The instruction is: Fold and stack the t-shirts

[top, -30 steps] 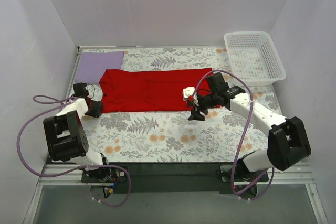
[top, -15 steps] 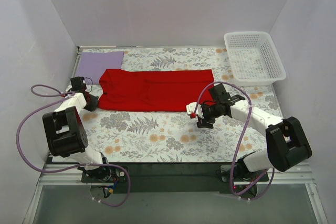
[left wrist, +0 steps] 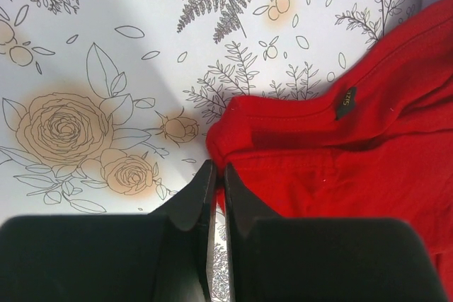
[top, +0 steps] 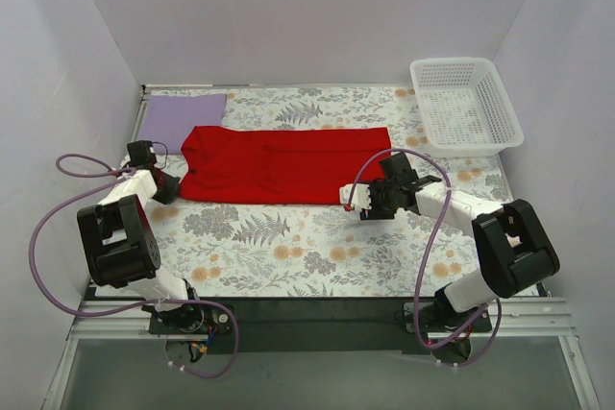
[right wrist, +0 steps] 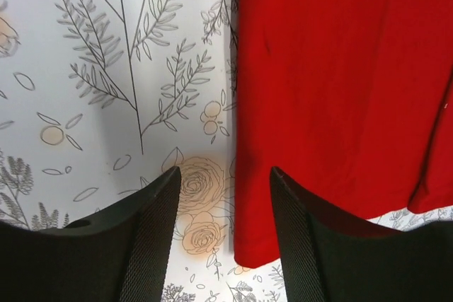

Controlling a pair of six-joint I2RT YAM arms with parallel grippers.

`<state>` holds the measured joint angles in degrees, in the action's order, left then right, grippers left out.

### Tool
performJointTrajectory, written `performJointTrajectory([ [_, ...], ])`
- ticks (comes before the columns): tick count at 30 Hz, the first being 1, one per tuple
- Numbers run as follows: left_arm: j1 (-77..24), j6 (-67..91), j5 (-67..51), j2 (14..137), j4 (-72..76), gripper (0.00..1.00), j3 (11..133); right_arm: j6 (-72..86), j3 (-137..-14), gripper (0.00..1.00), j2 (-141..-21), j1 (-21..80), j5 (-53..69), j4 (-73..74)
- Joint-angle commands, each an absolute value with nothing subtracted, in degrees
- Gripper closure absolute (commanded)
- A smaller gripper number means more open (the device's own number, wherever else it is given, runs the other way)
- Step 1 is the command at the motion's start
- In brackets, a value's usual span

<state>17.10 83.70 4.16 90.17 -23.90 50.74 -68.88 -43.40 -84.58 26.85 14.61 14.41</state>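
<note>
The red t-shirt [top: 279, 165] lies as a long flat strip across the middle of the floral table. My left gripper [top: 169, 185] sits at its near left corner. In the left wrist view the jaws [left wrist: 218, 167] are shut, with the hem of the red t-shirt [left wrist: 340, 160] pinched between the tips. My right gripper [top: 360, 200] is low at the strip's near right corner. It stands open [right wrist: 223, 171], one finger over bare table and the other over the red t-shirt [right wrist: 340, 68], whose corner lies between them. The lavender t-shirt [top: 179, 118] lies folded flat at the back left.
A white lattice basket [top: 467, 103] stands at the back right corner. White walls close in the table on the left, back and right. Purple cables loop beside both arms. The floral table [top: 317, 247] runs from the red strip to the arm bases.
My left gripper has shut on the red shirt's near left corner. My right gripper has come off the shirt's right end, dropped to its near right corner and narrowed slightly.
</note>
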Motion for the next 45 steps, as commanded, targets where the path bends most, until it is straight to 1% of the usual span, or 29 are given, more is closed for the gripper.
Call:
performJointTrajectory([
  [1, 17.8, 82.7, 4.3, 88.5, -23.5, 1.0, 50.8, -71.6, -42.6, 0.42, -86.2, 26.4, 11.3, 11.5],
  [10, 17.8, 82.2, 3.2, 87.8, -23.6, 1.0, 49.7, -73.7, -41.5, 0.61, -89.6, 26.3, 8.4, 8.6],
  [13, 17.8, 81.9, 2.8, 87.8, -23.5, 1.0, 49.5, -74.0, -41.0, 0.74, -89.6, 26.1, 7.7, 8.7],
  [14, 17.8, 81.9, 2.6, 87.8, -23.5, 1.0, 49.4, -74.2, -40.2, 0.85, -89.4, 26.2, 7.6, 8.9],
  [17, 17.8, 81.6, 2.4, 87.7, -23.5, 1.0, 49.2, -76.4, -37.5, 0.99, -86.9, 26.1, 7.4, 10.7],
  [23, 17.8, 81.3, 1.1, 87.1, -23.6, 1.0, 47.7, -80.2, -32.4, 0.99, -77.7, 25.8, 8.5, 18.0],
  [29, 17.8, 80.9, 0.1, 85.2, -24.3, 1.0, 44.9, -81.6, -28.9, 0.99, -66.4, 25.8, 9.1, 29.8],
  [34, 17.8, 80.2, -4.7, 82.2, -24.6, 1.0, 42.0, -83.2, -26.5, 0.99, -55.6, 25.8, 9.2, 39.3],
  [37, 17.9, 79.4, -6.6, 80.4, -25.1, 1.0, 40.6, -83.1, -25.5, 0.99, -50.6, 25.8, 9.3, 42.4],
  [41, 17.9, 78.6, -7.2, 77.4, -26.3, 1.0, 39.6, -80.7, -24.9, 0.99, -46.7, 25.8, 10.2, 45.4],
  [42, 17.9, 78.1, -7.4, 76.0, -26.5, 1.0, 39.6, -80.1, -25.2, 0.97, -45.5, 25.8, 10.5, 45.4],
  [43, 17.9, 77.7, -7.4, 75.1, -27.0, 1.0, 40.2, -78.2, -26.0, 0.8, -45.0, 25.8, 11.4, 45.4],
  [44, 17.9, 77.3, -7.0, 74.1, -27.5, 0.95, 40.9, -77.1, -28.1, 0.66, -44.7, 25.8, 11.8, 45.4],
  [45, 17.9, 76.3, -6.9, 72.0, -28.0, 0.85, 41.8, -75.9, -29.8, 0.52, -44.4, 25.8, 12.0, 45.4],
])
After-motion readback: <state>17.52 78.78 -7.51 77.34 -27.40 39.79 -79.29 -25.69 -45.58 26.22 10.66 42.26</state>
